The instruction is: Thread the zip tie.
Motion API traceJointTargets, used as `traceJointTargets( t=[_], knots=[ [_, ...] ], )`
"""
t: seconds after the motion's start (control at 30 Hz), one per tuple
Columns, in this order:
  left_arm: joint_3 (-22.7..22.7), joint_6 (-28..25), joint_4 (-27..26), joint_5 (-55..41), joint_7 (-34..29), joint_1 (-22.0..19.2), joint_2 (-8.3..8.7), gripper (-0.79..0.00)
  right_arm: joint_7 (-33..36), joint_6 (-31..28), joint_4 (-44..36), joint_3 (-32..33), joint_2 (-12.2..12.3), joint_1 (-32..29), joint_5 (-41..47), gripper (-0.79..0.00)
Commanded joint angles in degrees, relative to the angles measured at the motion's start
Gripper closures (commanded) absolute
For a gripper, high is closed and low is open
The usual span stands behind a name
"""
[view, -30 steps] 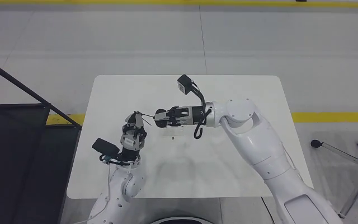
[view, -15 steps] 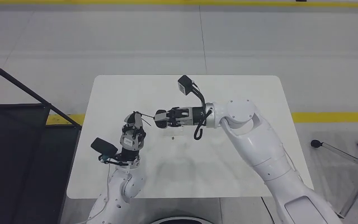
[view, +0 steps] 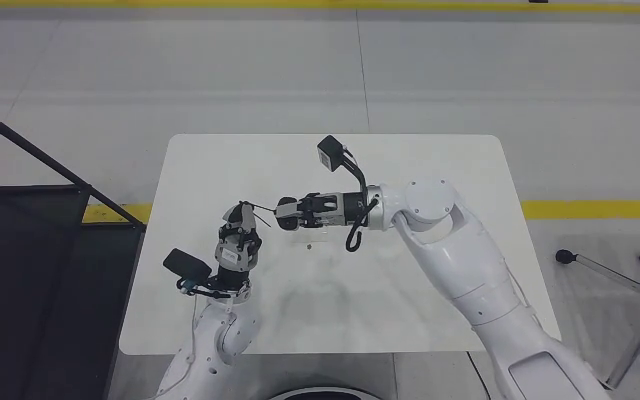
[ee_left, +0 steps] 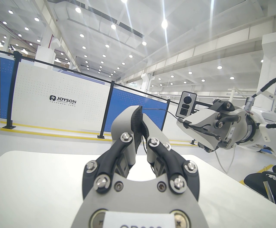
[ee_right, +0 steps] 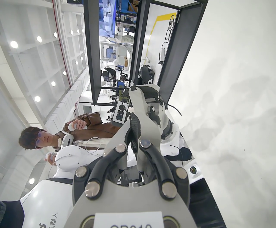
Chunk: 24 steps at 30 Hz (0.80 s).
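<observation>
Your left gripper (ee_left: 140, 112) and right gripper (ee_left: 180, 122) both pinch the zip tie (ee_left: 158, 109) tight. You seem to be lining it up. Next, poke its tip through.

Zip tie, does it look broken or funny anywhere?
Nothing stands out. The black zip tie runs in one smooth line from the left gripper, jaws shut on it, across to the right gripper above the table. Only a tiny dark speck lies on the table.

Large robotics lab hall. High ceiling, rows of round lights (ee_left: 165, 22). White and blue perforated partitions (ee_left: 54, 90) on black posts. Yellow floor line (view: 580, 209) past the white counter (view: 430, 160). Black-framed bay (ee_right: 92, 54) with a screen (ee_right: 106, 17), equipment behind.
</observation>
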Motion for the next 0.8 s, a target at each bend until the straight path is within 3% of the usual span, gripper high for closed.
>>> traceJointTargets(
  t=[0.0, 0.77],
  knots=[
    [0.0, 0.1, 0.0, -0.1, 0.0, 0.0, 0.0, 0.0, 0.0, 0.0, -0.2, 0.1, 0.0, -0.1, -0.1, 0.0],
    [0.0, 0.0, 0.0, 0.0, 0.1, 0.1, 0.04, 0.0, -0.3, 0.4, -0.9, 0.3, 0.2, -0.6, -0.2, 0.0]
  ],
)
